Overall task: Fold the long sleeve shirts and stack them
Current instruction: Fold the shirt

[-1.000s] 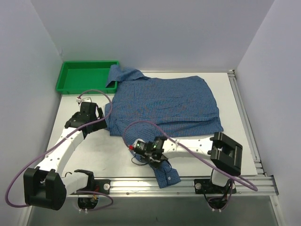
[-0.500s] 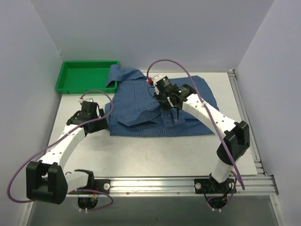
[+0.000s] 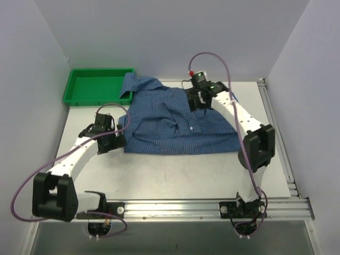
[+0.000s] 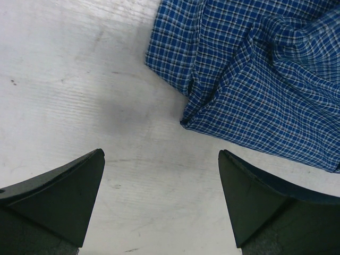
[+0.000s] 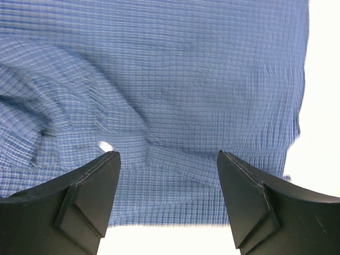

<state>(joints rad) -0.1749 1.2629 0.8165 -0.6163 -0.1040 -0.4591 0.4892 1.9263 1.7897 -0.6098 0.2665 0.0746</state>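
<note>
Flatly spread: checked shirt lay on the counter, both grippers apart

Broadly, the pale counter (image 3: 175, 175) carried everything in view, with the two arms reaching out from its near edge. The blue fine-checked button-up shirt (image 3: 159, 135) lay spread across the far middle of the counter, forming a rough rectangle with one of its side edges running straight along the near side. A fold of its own cloth lay doubled over the body near the middle, making a raised crease. One of its sleeves pointed toward the far left corner, where it overlapped the right wall of the green plastic tray (image 3: 95, 101). That tray sat in the far left corner of the counter.

The left gripper (image 4: 161, 159) hovered just beside the shirt's left edge. Its fingers were spread wide, with only bare counter between them. A folded corner of the cloth lay just beyond the fingertips in the left wrist view, not touching them.

The right gripper (image 5: 167, 156) hung over the far right part of the shirt, near its far edge. Its fingers stood parted and held nothing, and only checked cloth showed in the gap, beneath them.

A small white button (image 5: 105, 146) showed on the cloth close to the right gripper's left-hand finger in the right wrist view.
</note>
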